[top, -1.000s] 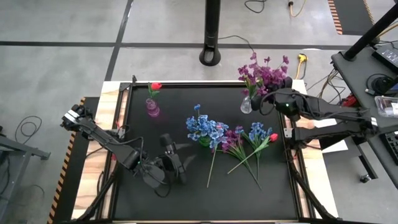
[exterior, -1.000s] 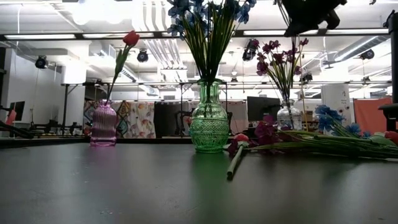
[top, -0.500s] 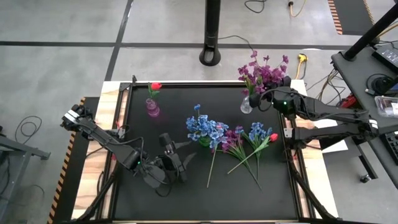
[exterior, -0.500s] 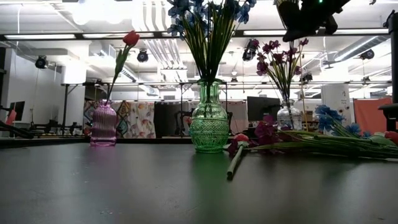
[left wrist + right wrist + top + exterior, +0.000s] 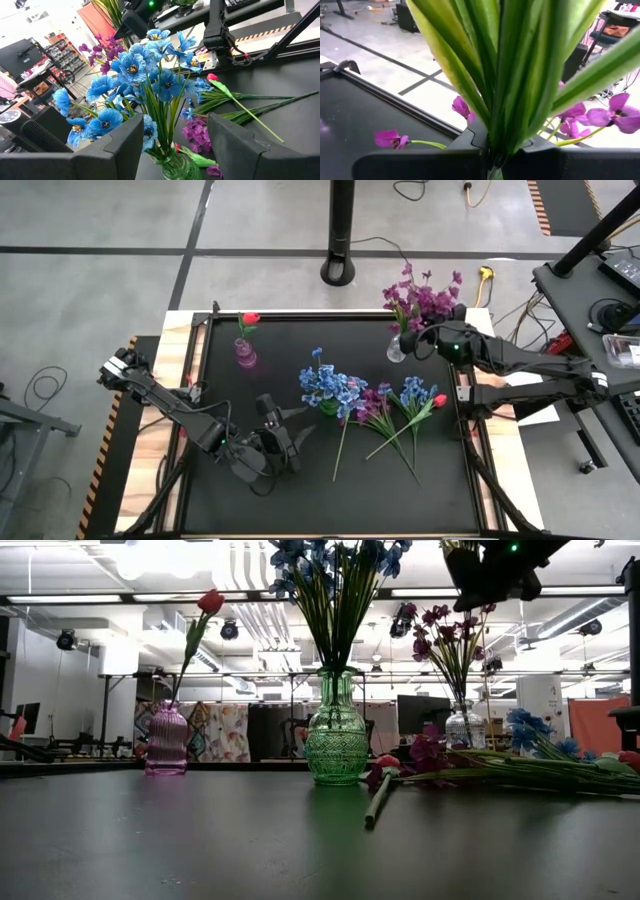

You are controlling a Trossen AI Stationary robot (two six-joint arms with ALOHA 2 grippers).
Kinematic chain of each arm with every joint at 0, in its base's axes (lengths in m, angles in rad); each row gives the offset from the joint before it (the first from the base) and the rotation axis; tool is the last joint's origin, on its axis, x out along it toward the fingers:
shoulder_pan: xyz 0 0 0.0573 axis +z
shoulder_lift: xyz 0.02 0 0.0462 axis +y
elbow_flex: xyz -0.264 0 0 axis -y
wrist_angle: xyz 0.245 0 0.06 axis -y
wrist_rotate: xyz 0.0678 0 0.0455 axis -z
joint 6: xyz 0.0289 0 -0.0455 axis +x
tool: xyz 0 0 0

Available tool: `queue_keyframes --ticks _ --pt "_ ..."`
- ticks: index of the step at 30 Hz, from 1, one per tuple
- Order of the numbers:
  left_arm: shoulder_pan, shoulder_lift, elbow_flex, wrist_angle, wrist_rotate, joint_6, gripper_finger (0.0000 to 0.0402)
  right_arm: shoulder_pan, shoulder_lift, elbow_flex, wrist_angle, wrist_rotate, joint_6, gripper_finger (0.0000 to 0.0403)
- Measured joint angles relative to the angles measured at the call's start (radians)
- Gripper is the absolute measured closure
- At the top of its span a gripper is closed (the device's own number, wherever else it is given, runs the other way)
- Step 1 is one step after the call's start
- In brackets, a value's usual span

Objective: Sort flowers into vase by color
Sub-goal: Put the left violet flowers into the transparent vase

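Note:
My right gripper [image 5: 428, 340] is at the far right, beside the clear vase [image 5: 397, 348], shut on a purple spray [image 5: 424, 298]; more purple blooms [image 5: 450, 635] stand in that vase [image 5: 463, 726]. Blue flowers [image 5: 330, 385] fill the green vase [image 5: 336, 745]. One red tulip [image 5: 251, 318] stands in the pink vase [image 5: 245, 354]. Loose purple, blue and red flowers [image 5: 397, 410] lie flat on the mat. My left gripper [image 5: 288, 422] hangs open near the front left, pointing at the green vase. My right gripper pinches the purple spray's bundle of green stems and leaves [image 5: 506, 100] between its two fingers. The fingers come in about level from the table's right, across the stems. The spray stands upright, its blossoms above the fingers. Its lower end is hidden by the gripper.
The black mat [image 5: 250, 500] is framed by a wooden table edge [image 5: 150, 480]. A dark post base [image 5: 338, 272] stands on the floor behind the table. A side table with equipment [image 5: 600, 290] is to the right.
My right gripper has edged a little toward the table's left, carrying the purple spray along beside the clear vase. It has stayed shut.

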Motion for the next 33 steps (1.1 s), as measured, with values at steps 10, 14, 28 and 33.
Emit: queue_keyframes --ticks 10,14,28,33 --pt "0.0 0.0 0.0 0.0 0.0 0.0 0.02 0.0 0.001 -0.051 0.033 0.025 -0.001 0.039" --pt "0.0 0.0 0.0 0.0 0.0 0.0 0.02 0.0 0.001 -0.07 0.048 0.026 0.0 0.039" --pt "0.0 0.0 0.0 0.0 0.0 0.0 0.02 0.0 0.001 -0.127 0.086 0.026 0.023 0.039" --pt "0.0 0.0 0.0 0.0 0.0 0.0 0.02 0.0 0.001 -0.145 0.086 0.026 0.034 0.039"
